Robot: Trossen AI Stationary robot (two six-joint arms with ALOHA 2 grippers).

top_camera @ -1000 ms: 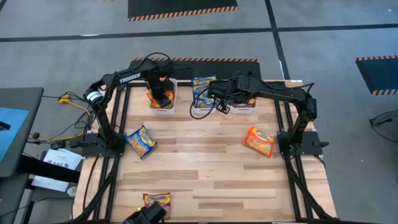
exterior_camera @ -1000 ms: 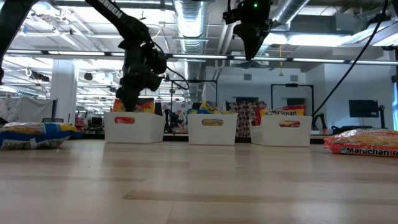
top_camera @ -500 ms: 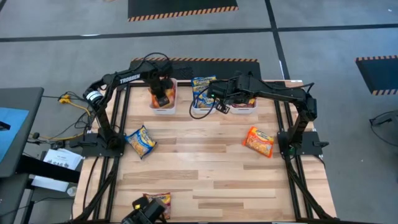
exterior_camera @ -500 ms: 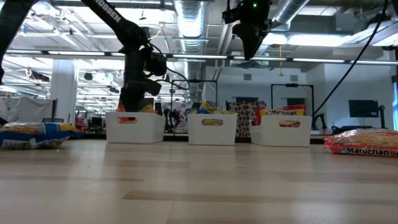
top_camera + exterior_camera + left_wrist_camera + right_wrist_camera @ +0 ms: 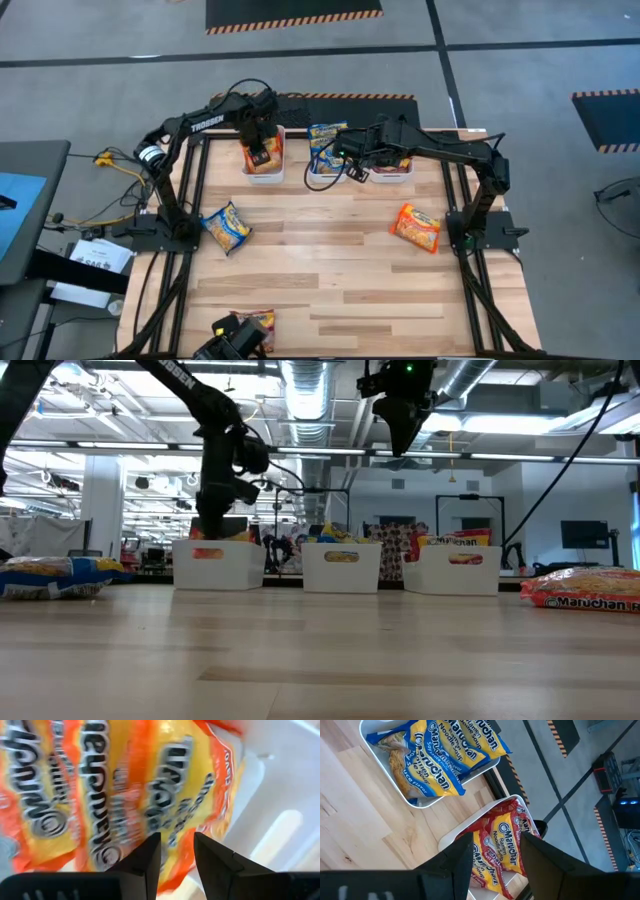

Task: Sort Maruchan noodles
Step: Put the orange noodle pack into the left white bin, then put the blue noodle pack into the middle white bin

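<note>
High view: on the counter (image 5: 330,270) three white bins (image 5: 262,172) line the far edge, one packet colour each, the left claw (image 5: 260,155) spread above orange packets (image 5: 100,795), the right claw (image 5: 352,158) spread, empty, over the red packets (image 5: 495,850), loose packets (image 5: 416,226) waiting.

blue packets (image 5: 445,757), red packets (image 5: 497,852), white bins (image 5: 452,837)
</note>
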